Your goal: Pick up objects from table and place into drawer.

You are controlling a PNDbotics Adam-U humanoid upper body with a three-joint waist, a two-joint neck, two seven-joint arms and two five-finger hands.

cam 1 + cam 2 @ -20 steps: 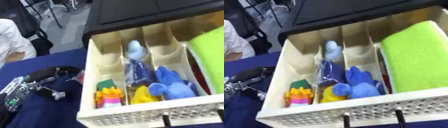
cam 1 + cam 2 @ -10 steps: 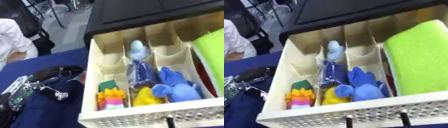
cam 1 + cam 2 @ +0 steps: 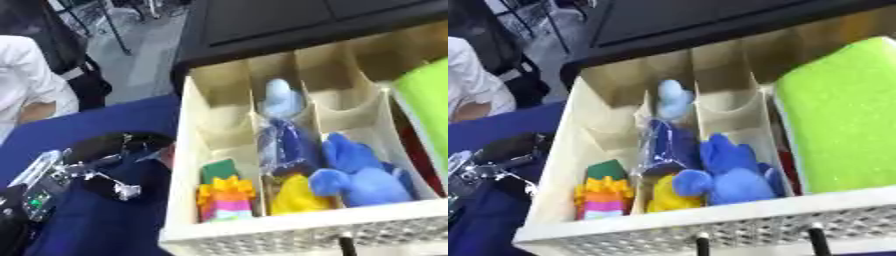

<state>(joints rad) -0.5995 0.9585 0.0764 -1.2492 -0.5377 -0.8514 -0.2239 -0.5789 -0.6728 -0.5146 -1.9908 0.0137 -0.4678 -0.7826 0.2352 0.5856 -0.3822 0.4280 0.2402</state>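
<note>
Cream divided plastic drawer (image 3: 710, 227) stands open, packed with a blue plush toy (image 3: 728, 175), yellow soft toy (image 3: 667, 199) and striped multicoloured block (image 3: 602, 197), while the left robot hand (image 3: 79, 170) waits on the blue counter (image 3: 105, 120), its grip impossible to judge.

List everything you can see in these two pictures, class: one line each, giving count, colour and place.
Drawer: one, cream, divided, pulled open.
Plush toy: one, blue, front middle-right compartment.
Yellow item: one, front middle compartment.
Wrapped item: one, dark blue, middle compartment.
Pale blue item: one, rear middle compartment.
Multicoloured toy: one, front left compartment.
Sponge-like pad: one, lime green, drawer's right.
Table: blue.
Left hand: black and silver, on the table left of the drawer.
</note>
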